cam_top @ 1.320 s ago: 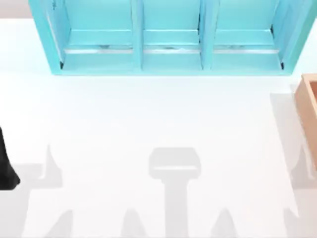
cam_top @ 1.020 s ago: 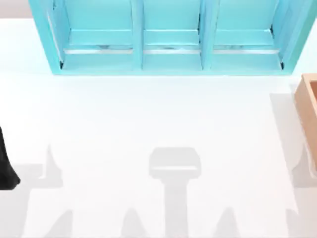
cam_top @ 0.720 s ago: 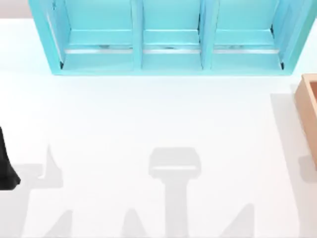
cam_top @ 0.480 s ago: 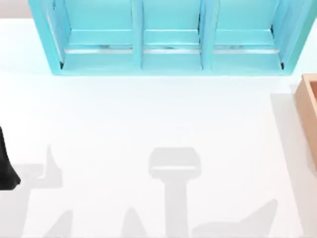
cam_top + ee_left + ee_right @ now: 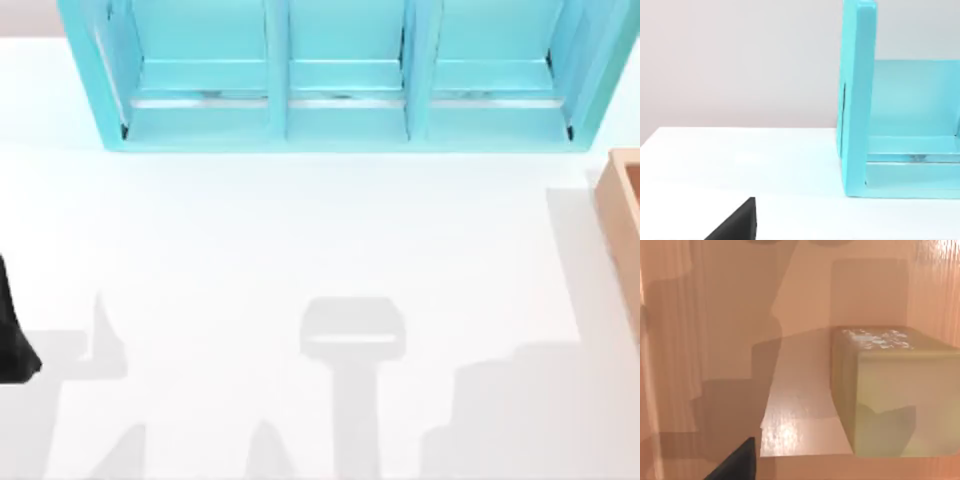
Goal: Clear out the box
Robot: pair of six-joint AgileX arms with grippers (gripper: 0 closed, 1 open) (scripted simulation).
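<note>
The box (image 5: 622, 225) is light-brown wood and stands at the table's right edge, cut off by the top view's border. The right wrist view looks down into the box (image 5: 715, 315) at its darker inner walls and glossy floor. On that floor sits a tan cube-shaped carton (image 5: 890, 390) with a white mark on its top face. A black part of my right gripper (image 5: 737, 462) hangs above the floor, beside the carton and apart from it. My left arm (image 5: 8, 335) is parked at the table's left edge, and a black tip of my left gripper (image 5: 737, 222) hovers over the bare table.
A big turquoise shelf unit (image 5: 340, 80) with three bays spans the back of the table, and its side panel (image 5: 857, 100) stands ahead of the left wrist. The white table (image 5: 300, 230) lies open between the shelf and the front edge.
The right arm's shadow on the table's front right has shifted and spread into a broad block. The left arm, the box and the shelf have stayed put.
</note>
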